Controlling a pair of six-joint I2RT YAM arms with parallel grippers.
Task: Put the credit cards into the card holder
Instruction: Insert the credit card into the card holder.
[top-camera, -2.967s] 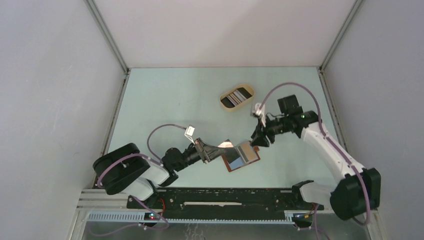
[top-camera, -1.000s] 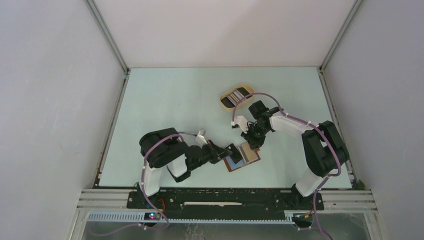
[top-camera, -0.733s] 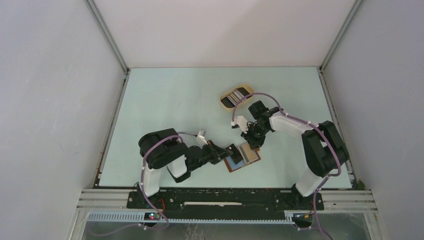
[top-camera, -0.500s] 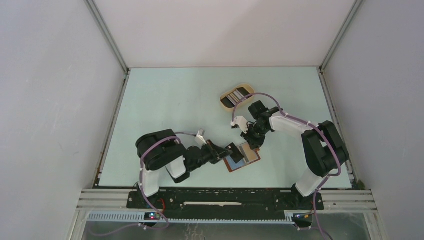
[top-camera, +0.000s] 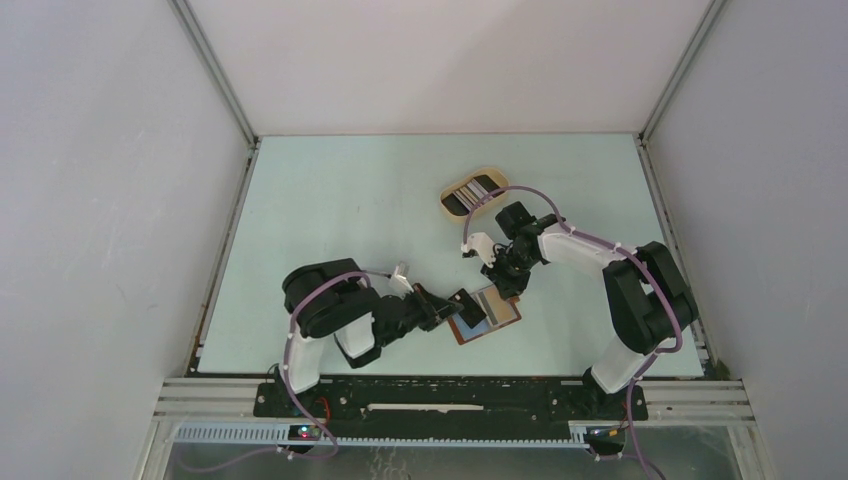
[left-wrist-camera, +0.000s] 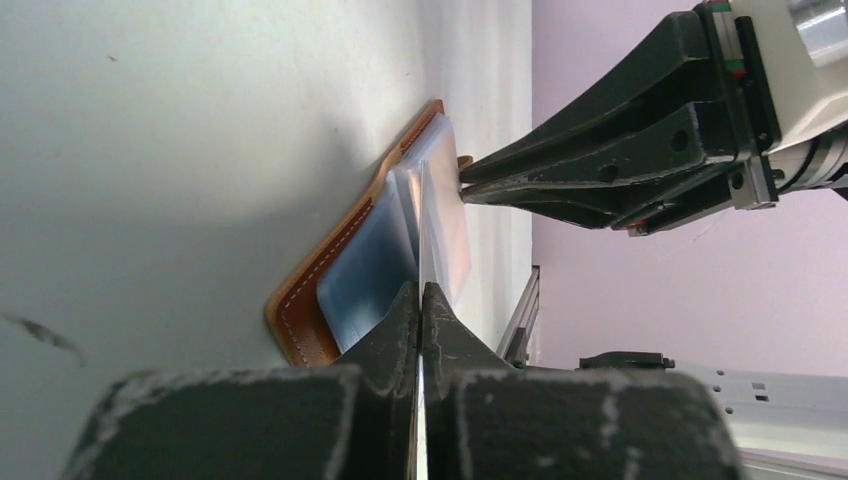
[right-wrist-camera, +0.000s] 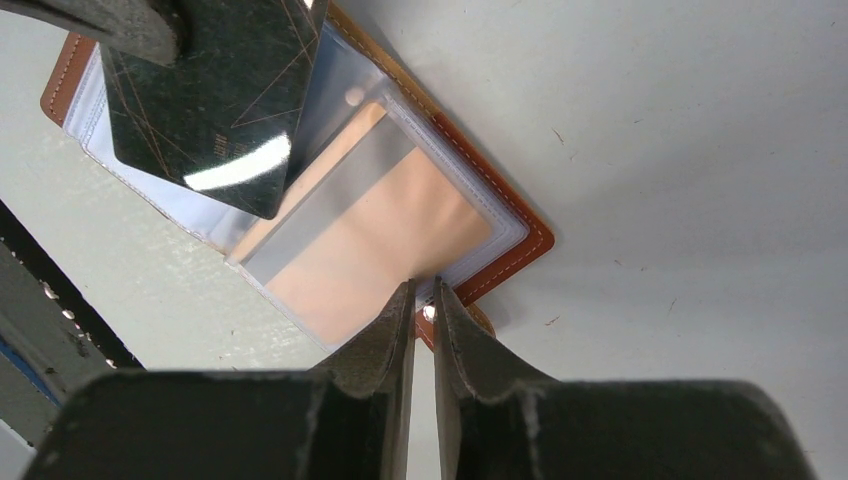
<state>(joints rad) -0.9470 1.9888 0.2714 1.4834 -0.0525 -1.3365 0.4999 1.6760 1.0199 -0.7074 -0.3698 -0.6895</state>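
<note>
Fingers (left-wrist-camera: 395, 335) of the left gripper (left-wrist-camera: 421, 290) pressed tight on a black card (right-wrist-camera: 210, 100), holding it tilted over the open wallet (right-wrist-camera: 400, 220) mid-table. Left arm lies low and folded, reaching right. Right arm arches in from the right side, right gripper (right-wrist-camera: 424, 292) nearly closed, nipping the wallet's rim by the tab.

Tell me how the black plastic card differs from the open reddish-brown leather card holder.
The black plastic card is pinched in the left gripper; the reddish-brown leather card holder lies open on the table. The card is one dark glossy sheet; the holder shows clear sleeves over a tan lining. Both are flat rectangles.
</note>
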